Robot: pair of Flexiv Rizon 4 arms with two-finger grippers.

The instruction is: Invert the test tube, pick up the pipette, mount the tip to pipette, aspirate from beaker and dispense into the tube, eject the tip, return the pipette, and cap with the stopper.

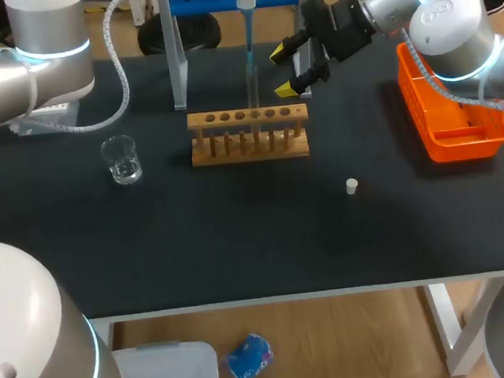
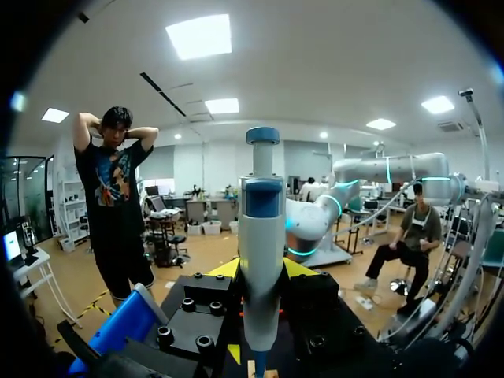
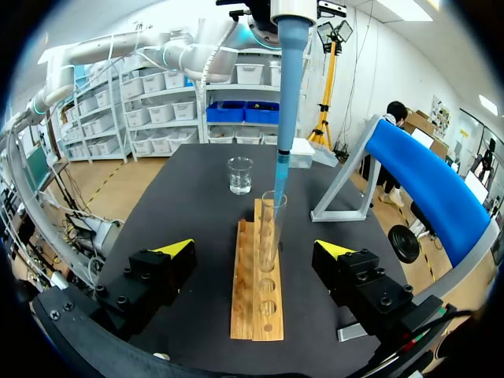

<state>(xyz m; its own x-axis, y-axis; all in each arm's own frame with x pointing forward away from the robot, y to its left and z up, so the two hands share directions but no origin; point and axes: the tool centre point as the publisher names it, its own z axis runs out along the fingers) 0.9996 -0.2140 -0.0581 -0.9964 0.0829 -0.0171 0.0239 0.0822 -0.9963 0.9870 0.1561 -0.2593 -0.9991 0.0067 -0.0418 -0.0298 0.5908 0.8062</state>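
Over wooden rack (image 3: 256,303), left gripper (image 2: 260,276) clamps white-and-blue pipette (image 2: 261,213), blue tip (image 3: 285,118) down clear glass tube (image 3: 272,228), likely dispensing; right gripper (image 1: 285,70) gapes empty, to right of rack.

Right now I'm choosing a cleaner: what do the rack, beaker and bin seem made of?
Rack: bare-looking pale wood, grain visible. Beaker: clear, likely glass, possibly plastic; table shows through. Bin: orange plastic, seemingly; even, slightly glossy colour.

— What does your left gripper (image 2: 260,274) hold?
— You've got the pipette (image 2: 261,252) upright between its yellow-tipped fingers, blue plunger button on top, blue tip (image 2: 259,365) at its lower end.
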